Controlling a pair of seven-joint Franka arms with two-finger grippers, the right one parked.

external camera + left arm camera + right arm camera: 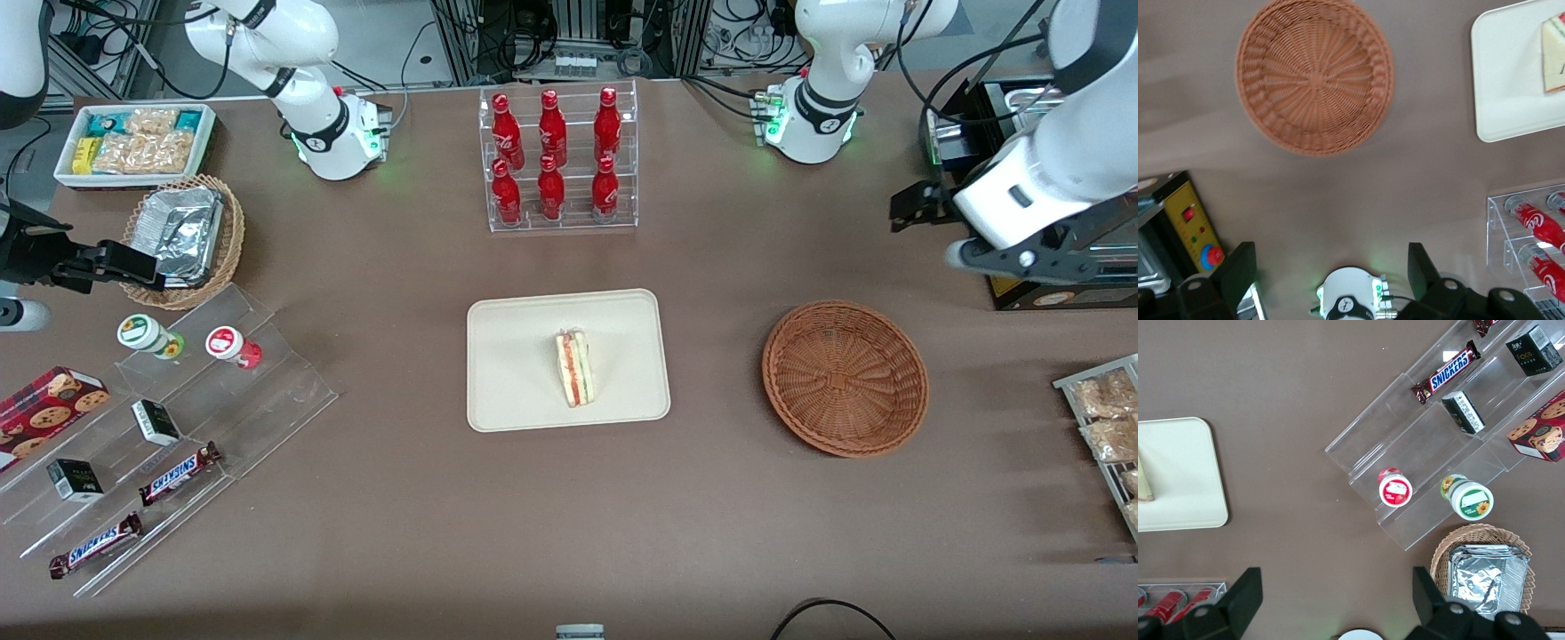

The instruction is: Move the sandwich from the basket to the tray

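On the flat cream-beige tray [516,356] sits the small triangular white-bread sandwich [576,368], pretty much centered. Round reddish-brown wicker basket [845,378] sits beside it, nothing inside. Left arm's gripper [1331,267] hangs high above the table, fingers spread wide, holding nothing.

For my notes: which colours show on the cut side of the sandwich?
Red and green layers between pale bread on the sandwich, best seen in the front view.

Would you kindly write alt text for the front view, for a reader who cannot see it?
A triangular white-bread sandwich lies on a flat cream rectangular tray at the table's centre. The round reddish-brown wicker basket beside it is empty, and the open pincer hangs above the table's working-arm end.
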